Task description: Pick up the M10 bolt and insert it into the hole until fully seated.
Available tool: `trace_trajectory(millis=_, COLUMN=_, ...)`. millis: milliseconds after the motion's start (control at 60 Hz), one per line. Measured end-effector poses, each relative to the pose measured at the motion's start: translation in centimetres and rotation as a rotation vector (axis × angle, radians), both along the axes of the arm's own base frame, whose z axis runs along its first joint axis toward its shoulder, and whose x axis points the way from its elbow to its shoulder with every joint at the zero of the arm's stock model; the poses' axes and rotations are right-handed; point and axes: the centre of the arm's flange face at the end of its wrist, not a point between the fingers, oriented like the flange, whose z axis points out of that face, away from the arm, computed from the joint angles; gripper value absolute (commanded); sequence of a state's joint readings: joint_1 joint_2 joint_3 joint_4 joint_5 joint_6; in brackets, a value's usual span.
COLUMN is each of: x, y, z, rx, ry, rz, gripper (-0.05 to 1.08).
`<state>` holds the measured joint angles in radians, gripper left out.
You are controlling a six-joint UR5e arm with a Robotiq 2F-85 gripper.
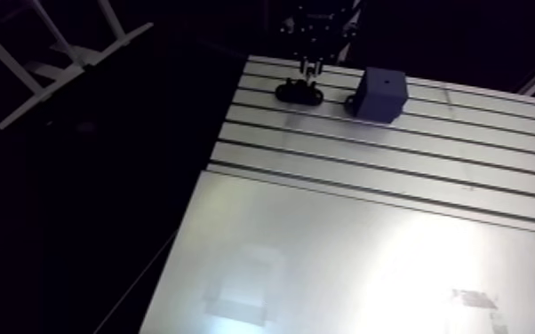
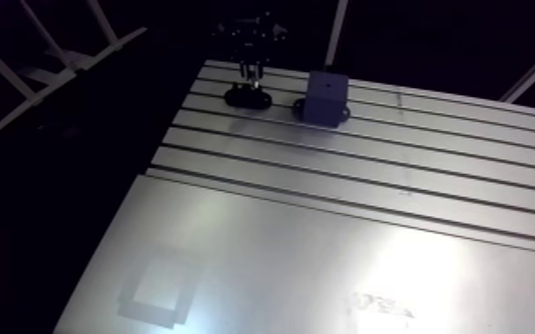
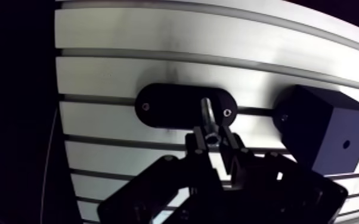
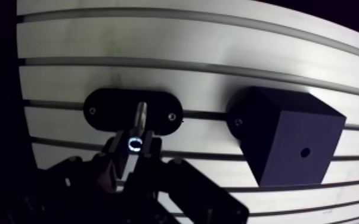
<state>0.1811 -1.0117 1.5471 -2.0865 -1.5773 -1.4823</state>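
In the wrist view my gripper (image 3: 213,142) is shut on the M10 bolt (image 3: 206,114), a silvery bolt whose socket head sits between the fingertips and whose shank points away from them. The shank's tip hangs over a black oval plate (image 3: 167,107) with two small screws. Beside the gripper stands a black block (image 3: 325,134) with a small round hole (image 3: 345,143) in its facing side. In the arm view the gripper (image 1: 309,67) is at the table's far end, just above the oval plate (image 1: 299,91), and the block (image 1: 380,93) is a little to its right.
The slotted aluminium table (image 1: 395,151) runs into a smooth metal sheet (image 1: 342,258) in the foreground. The table's left edge drops into darkness. A white frame (image 1: 49,67) stands off the table at the far left.
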Motion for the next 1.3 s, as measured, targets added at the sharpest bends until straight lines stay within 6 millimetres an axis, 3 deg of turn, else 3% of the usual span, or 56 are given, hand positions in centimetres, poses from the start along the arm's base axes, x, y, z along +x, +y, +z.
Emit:
trace_trajectory(millis=283, x=0.1, y=0.1, z=2.3, rx=0.000, ry=0.034, rz=0.001, gripper=0.89)
trace_trajectory(millis=500, x=-0.8, y=0.8, z=4.7, rx=0.026, ry=0.061, rz=-0.005, gripper=1.03)
trace_trajectory(millis=1000, x=-2.7, y=3.9, z=11.7, rx=0.039, ry=0.056, rz=-0.045, gripper=1.08)
trace_trajectory(millis=1300, x=-3.3, y=7.6, z=13.1, rx=0.035, ry=-0.026, rz=-0.086, gripper=1.08)
